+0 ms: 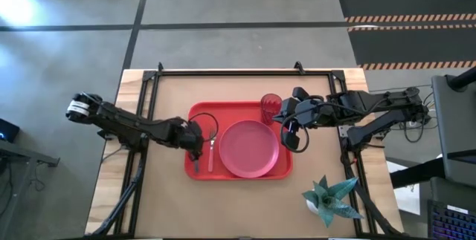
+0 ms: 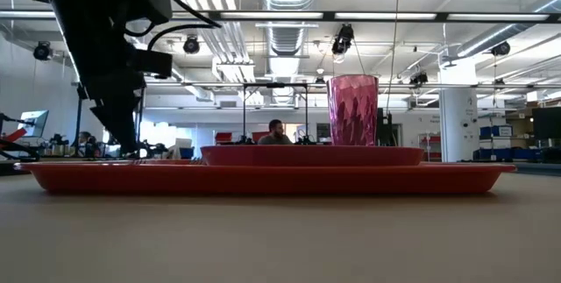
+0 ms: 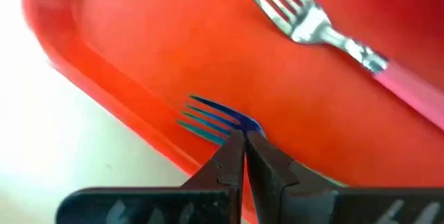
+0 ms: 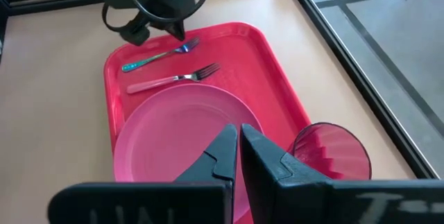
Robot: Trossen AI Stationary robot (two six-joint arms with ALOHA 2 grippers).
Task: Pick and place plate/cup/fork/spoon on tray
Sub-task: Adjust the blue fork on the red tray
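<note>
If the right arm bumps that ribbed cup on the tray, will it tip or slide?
The cup stands upright, tall and narrow on the tray, so a high bump would probably tip it. It looks like thin translucent plastic, likely light, so a low nudge may slide it on the smooth tray.

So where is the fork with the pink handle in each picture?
High view: the slim pink-handled metal fork lies on the big red plastic tray, left of the round pink plate.
Low view: cannot make it out.
Left wrist view: fork across the tray.
Right wrist view: fork beyond the plate.
Shared landmark: the tray.
</note>
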